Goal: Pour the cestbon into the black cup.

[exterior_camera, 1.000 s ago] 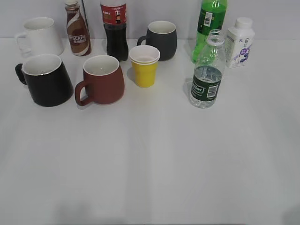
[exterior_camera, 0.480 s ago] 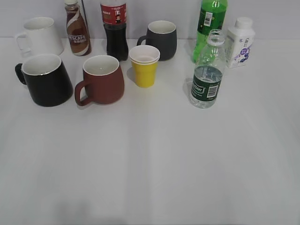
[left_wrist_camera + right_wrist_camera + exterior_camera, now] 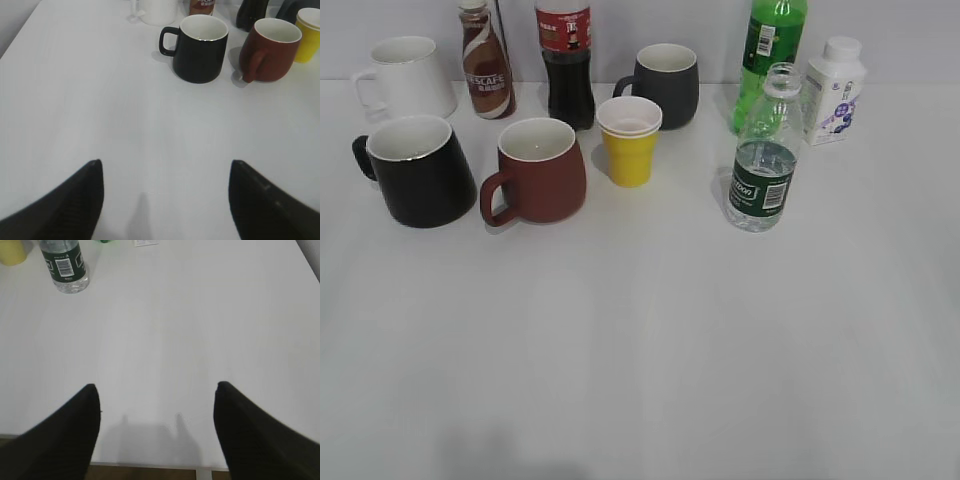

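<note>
1. Nearest the cameras, the left gripper (image 3: 165,200) hangs over bare white table (image 3: 640,350) with its jaws spread wide and nothing between them; only the two dark fingertips (image 3: 75,200) show, cut off by the bottom edge of the left wrist view.
2. The right gripper (image 3: 156,432) is likewise spread and empty, above the near table edge, where a brown strip shows under the tabletop in the right wrist view.
3. Neither gripper appears in the exterior view, whose whole near half is open tabletop.
4. The cestbon (image 3: 761,160) stands upright and uncapped on the right, partly filled with water, well apart from the right gripper; the right wrist view cuts off its upper part (image 3: 64,267).
5. The black cup (image 3: 418,172) stands upright at far left, handle to the left, just beside a reddish-brown mug (image 3: 536,170); the left wrist view shows both ahead (image 3: 200,49).
6. A yellow paper cup (image 3: 629,140) sits between the mugs and the cestbon.
7. Farthest back stand a white mug (image 3: 405,78), a Nescafe bottle (image 3: 485,65), a cola bottle (image 3: 567,65), a dark-grey mug (image 3: 665,85), a green soda bottle (image 3: 767,55) and a white milk bottle (image 3: 833,90); several tops are cropped.
</note>
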Robot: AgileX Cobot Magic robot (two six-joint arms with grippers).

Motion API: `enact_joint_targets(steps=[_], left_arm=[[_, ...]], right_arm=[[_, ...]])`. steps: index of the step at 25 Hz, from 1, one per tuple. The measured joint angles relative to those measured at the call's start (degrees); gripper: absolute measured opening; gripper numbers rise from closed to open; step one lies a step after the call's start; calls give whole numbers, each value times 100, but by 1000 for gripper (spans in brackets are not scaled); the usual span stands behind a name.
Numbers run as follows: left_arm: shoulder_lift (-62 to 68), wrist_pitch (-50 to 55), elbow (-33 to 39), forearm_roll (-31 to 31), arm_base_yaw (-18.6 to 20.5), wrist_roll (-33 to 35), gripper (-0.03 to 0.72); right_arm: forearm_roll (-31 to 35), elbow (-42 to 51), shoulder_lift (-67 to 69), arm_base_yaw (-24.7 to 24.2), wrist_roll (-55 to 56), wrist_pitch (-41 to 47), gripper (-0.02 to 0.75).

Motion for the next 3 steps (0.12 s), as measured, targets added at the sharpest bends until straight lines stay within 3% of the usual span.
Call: enact_joint_targets(steps=[3], left_arm=[[0, 0, 0, 0, 0, 0, 588]], right_arm=[[0, 0, 0, 0, 0, -6, 532]])
